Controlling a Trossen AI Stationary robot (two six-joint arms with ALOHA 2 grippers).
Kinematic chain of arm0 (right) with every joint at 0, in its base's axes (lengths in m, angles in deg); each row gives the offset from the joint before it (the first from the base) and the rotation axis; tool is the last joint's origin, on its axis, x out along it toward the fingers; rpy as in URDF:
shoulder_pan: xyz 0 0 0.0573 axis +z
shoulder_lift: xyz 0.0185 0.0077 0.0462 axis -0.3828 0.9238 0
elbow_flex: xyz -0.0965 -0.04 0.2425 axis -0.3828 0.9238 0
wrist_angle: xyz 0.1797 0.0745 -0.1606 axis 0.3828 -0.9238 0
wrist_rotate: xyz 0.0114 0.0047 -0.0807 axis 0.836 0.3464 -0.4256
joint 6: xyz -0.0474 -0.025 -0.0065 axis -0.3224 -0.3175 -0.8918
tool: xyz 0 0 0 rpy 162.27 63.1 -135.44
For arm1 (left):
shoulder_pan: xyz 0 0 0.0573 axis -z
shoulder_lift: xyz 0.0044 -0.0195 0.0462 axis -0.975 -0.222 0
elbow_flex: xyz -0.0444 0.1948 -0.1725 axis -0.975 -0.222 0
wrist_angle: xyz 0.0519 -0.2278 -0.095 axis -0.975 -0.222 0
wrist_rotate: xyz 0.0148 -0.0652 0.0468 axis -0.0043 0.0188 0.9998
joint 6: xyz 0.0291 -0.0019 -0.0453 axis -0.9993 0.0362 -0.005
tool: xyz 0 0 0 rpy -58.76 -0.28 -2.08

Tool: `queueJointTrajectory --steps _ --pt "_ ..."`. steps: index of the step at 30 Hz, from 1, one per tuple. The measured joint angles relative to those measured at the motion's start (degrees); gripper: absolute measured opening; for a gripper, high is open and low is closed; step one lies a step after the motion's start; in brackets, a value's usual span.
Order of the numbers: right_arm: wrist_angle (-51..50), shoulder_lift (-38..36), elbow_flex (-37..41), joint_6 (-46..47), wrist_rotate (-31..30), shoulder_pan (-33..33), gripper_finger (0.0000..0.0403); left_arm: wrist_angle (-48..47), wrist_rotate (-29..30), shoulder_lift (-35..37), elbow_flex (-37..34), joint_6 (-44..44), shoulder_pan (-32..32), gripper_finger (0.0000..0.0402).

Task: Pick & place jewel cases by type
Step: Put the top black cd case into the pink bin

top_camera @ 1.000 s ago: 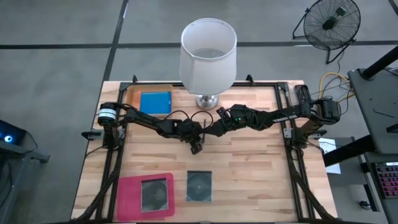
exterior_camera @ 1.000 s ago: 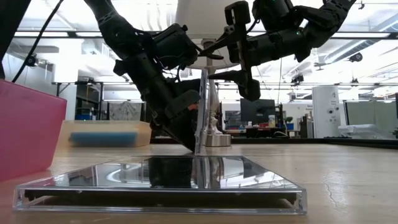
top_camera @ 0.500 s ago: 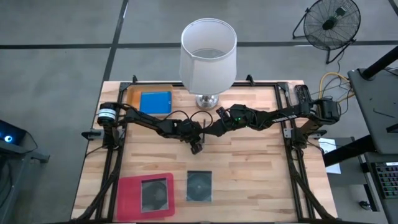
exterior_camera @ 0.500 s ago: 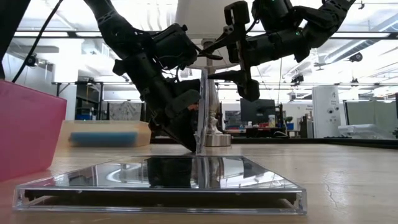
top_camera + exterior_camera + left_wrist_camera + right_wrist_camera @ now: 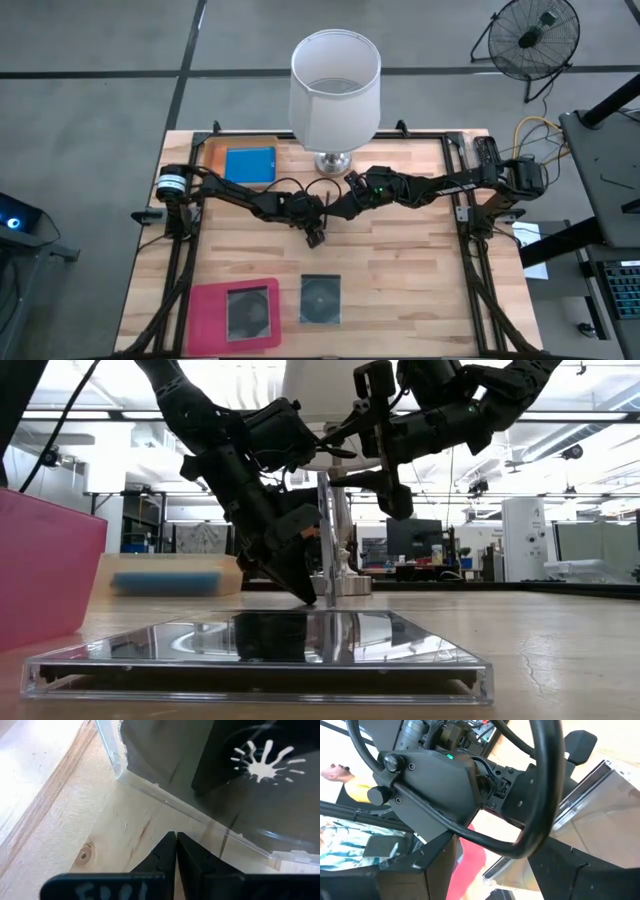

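A dark grey-transparent jewel case (image 5: pixel 326 540) stands nearly upright on one edge at the table's middle, between my two grippers. My left gripper (image 5: pixel 308 598) is shut, its tips down at the foot of that case (image 5: pixel 225 785). My right gripper (image 5: pixel 333 460) is open, one finger on either side of the case's top edge (image 5: pixel 590 815). A second dark case (image 5: pixel 320 298) lies flat near the front edge. A third dark case (image 5: pixel 247 311) lies in the pink tray (image 5: pixel 208 318). A blue case (image 5: pixel 249 164) lies in the orange tray (image 5: pixel 213 152). My left gripper's shut fingertips (image 5: pixel 175 842) sit on the table at the upright case's lower edge (image 5: pixel 165 800), slanting down from the table's left. The case stands on that edge, tilted only slightly. I cannot tell whether the tips touch it. My right gripper straddles the top edge (image 5: pixel 323 475) from the table's right; whether a finger touches it cannot be told.
A white lamp (image 5: pixel 335 90) stands at the far middle, its metal base (image 5: pixel 333 162) just behind the grippers. The table's right half is bare wood (image 5: pixel 420 270). A fan (image 5: pixel 530 35) stands on the floor beyond the table.
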Motion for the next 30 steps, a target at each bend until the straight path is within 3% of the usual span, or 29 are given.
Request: queueJointTrajectory --steps 30 --pt "0.0 -1.6 -0.2 -0.9 1.6 0.0 0.0228 -0.9 0.4 1.0 -0.1 0.6 -0.3 0.0"
